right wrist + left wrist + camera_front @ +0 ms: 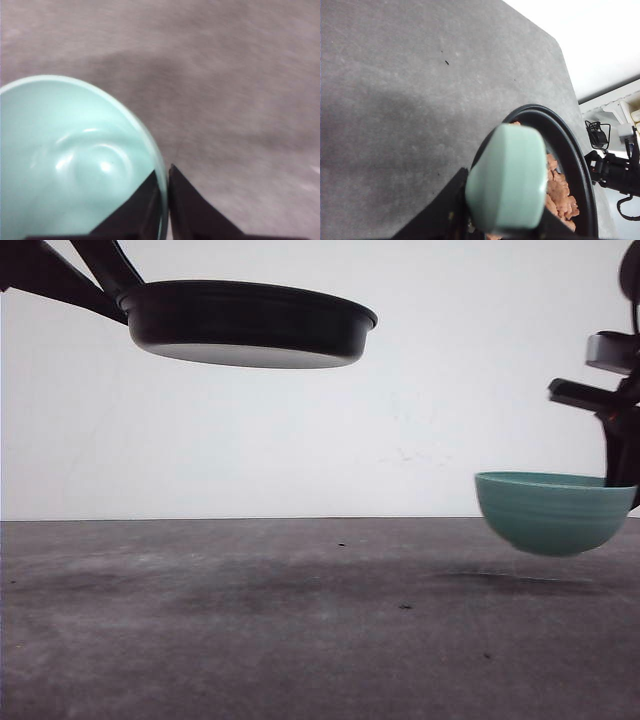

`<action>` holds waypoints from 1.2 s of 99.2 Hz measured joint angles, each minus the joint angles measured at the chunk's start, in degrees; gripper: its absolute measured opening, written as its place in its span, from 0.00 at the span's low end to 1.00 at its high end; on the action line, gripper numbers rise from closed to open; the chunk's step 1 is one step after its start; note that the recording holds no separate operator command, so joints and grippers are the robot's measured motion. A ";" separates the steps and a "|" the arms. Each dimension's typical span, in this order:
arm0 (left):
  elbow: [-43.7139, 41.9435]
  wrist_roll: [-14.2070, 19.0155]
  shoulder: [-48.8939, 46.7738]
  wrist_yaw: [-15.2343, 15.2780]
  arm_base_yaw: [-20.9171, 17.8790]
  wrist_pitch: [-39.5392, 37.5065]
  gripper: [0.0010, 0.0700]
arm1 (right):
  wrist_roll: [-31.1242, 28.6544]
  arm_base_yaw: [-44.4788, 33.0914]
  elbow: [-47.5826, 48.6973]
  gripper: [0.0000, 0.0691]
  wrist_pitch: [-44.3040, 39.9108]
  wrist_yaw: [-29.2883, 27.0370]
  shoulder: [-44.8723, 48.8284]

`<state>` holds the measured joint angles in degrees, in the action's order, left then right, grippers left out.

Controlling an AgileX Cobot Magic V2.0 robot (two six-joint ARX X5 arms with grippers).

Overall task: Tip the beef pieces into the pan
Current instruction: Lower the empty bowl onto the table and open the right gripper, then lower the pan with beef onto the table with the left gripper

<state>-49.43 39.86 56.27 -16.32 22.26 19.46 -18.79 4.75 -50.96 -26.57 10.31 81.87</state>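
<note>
Beef pieces [559,192], small reddish-brown curled meat bits, lie heaped inside the shallow round black pan [248,320]; in the left wrist view they show past the handle as a clump too tangled to count, with no common direction among the bits. There is one pan. In the front view it hangs well above the grey table [300,620] at upper left, held about level, its pale underside showing. Its short mint-green handle [507,185] runs from the rim back toward the left arm, so the pan's long axis, handle to far rim, lies along the left arm's reach, with the bowl of the pan pointing toward the robot's right in the front view. The left gripper [492,225] is clamped on that handle, dark fingers either side of it.

One teal ribbed bowl [555,512] hangs upright just above the table at the right, well apart from the pan and lower than it. In the right wrist view its pale inside looks bare. The right gripper [166,200] pinches the bowl's rim, one finger inside the wall and one outside.
</note>
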 joint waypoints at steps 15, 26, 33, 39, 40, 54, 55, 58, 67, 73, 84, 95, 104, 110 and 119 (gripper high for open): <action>0.00 0.00 0.00 0.00 0.00 0.02 0.06 | 0.59 3.04 0.00 0.02 -1.16 -3.61 1.84; 0.00 0.00 0.00 0.02 0.00 0.02 0.06 | 0.74 4.48 0.00 0.02 -2.32 -4.35 3.04; 0.00 -0.02 0.00 0.00 0.00 0.02 0.06 | 0.76 4.96 0.00 0.02 -2.16 -4.52 3.21; 0.00 -0.02 0.00 0.02 0.00 0.02 0.06 | 0.87 5.22 0.00 0.04 -1.62 -4.52 3.13; 0.00 -0.02 0.00 0.00 0.00 0.02 0.06 | 0.92 5.31 0.00 0.06 -1.53 -4.52 3.13; 0.00 -0.17 0.04 0.15 0.00 -0.02 0.06 | 0.96 5.38 -0.02 0.61 -1.40 -4.48 2.32; 0.00 -0.24 0.04 0.15 0.00 -0.07 0.06 | 0.96 5.38 -0.02 0.66 -1.42 -4.48 2.14; 0.00 -0.31 0.17 0.20 0.00 -0.35 0.06 | 0.96 5.38 -0.17 0.79 -1.57 -4.48 1.64; -0.02 -1.16 1.38 0.22 0.00 -2.23 0.06 | 0.98 5.35 -1.99 0.99 -3.10 -4.42 -0.74; -0.02 -1.40 2.73 0.26 -0.02 -3.43 0.06 | 0.98 5.31 -4.50 0.99 -4.66 -4.46 -3.48; -0.02 -1.77 6.80 0.00 -0.28 -6.78 0.06 | 1.14 5.62 -10.34 0.69 -8.11 -2.23 -9.94; -0.02 -2.82 12.17 -0.33 -0.68 -10.91 0.06 | 2.80 7.67 -14.86 0.23 -8.61 1.38 -17.92; -0.02 -3.93 16.72 -1.79 -1.14 -13.27 0.06 | 3.58 9.79 -16.37 0.08 -8.96 1.81 -24.46; -0.02 -4.55 19.85 -3.32 -1.49 -14.71 0.06 | 3.67 10.78 -16.39 0.04 -9.99 1.86 -28.41; -0.02 -5.01 24.61 -5.25 -2.08 -16.39 0.06 | 3.78 11.37 -16.39 0.03 -12.57 1.57 -33.33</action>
<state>-49.45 34.85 80.88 -21.56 20.18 3.07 -15.00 16.12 -67.35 -39.13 11.88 48.53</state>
